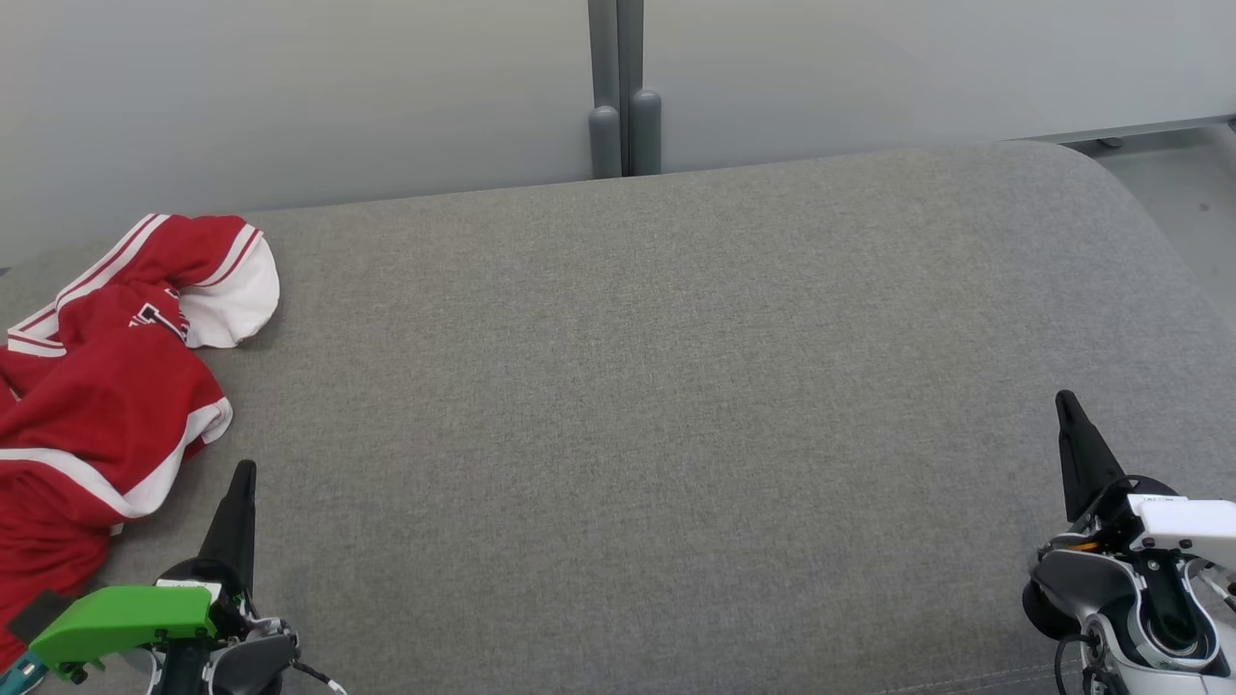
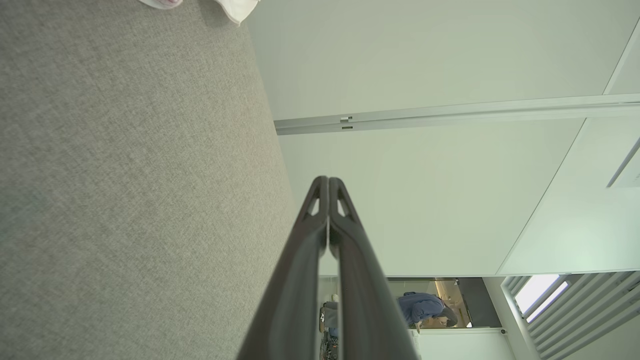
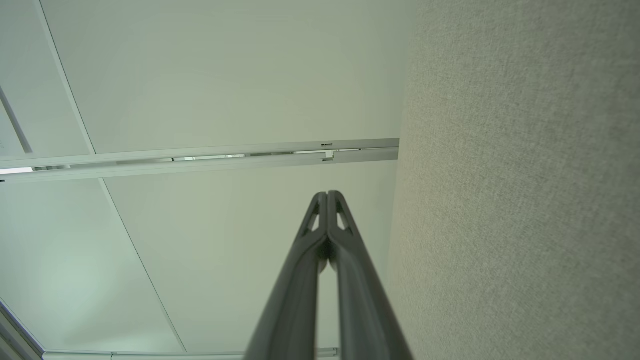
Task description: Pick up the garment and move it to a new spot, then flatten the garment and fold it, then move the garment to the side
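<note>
The garment (image 1: 101, 386), red with white stripes and white trim, lies crumpled at the left edge of the grey cushion (image 1: 657, 405) in the head view. A white corner of the garment (image 2: 235, 9) peeks in at the top of the left wrist view. My left gripper (image 1: 243, 471) sits at the lower left, just right of the garment's near end, fingers pressed together and empty; the left wrist view shows the same gripper (image 2: 328, 179) shut. At the lower right my right gripper (image 1: 1065, 398) is shut and empty, far from the garment, as the right wrist view confirms for the gripper (image 3: 327, 194).
A pale wall runs behind the cushion, with a grey vertical post (image 1: 618, 92) at its middle. The cushion's rounded far right corner (image 1: 1091, 164) drops to the floor. A person (image 2: 425, 309) in blue shows far off in the left wrist view.
</note>
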### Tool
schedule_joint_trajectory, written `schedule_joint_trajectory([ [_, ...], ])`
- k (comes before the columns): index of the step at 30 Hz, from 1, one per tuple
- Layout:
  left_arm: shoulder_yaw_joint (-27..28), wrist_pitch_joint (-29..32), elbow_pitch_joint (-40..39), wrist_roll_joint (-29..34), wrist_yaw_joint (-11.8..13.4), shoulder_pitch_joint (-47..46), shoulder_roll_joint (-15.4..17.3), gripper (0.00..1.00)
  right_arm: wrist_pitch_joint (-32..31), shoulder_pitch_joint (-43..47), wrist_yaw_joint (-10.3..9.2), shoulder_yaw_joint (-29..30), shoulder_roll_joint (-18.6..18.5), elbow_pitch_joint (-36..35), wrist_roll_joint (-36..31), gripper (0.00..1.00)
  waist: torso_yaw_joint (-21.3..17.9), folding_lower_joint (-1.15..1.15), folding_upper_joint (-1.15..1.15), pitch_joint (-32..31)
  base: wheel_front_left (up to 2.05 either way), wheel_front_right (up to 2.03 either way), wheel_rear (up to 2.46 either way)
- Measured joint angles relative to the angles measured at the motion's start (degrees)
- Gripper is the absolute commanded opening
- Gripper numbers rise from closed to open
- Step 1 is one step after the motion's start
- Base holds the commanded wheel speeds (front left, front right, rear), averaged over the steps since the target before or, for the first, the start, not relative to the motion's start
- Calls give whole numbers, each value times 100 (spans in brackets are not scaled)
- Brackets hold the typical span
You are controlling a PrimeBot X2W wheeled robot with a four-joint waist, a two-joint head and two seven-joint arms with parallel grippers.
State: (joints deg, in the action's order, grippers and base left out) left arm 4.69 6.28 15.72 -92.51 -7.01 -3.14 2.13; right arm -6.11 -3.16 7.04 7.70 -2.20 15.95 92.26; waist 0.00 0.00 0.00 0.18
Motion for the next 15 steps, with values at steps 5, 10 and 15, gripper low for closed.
schedule_joint_trajectory([
  [5, -23, -1, 255, -1, 4, 173, -94, 100, 1, 192, -7, -19, 105, 244, 0, 100, 0, 0, 0, 0, 0, 0, 0],
  [10, -82, -42, 360, 0, 4, 324, -148, 100, 37, 349, -8, -76, 177, 345, -10, 100, 0, 0, 0, 0, 0, 0, 0],
  [15, -138, -137, 282, 70, 4, 323, -147, 100, 143, 349, -8, -152, 175, 336, -113, 100, 2, 0, 0, -4, 0, 0, 0],
])
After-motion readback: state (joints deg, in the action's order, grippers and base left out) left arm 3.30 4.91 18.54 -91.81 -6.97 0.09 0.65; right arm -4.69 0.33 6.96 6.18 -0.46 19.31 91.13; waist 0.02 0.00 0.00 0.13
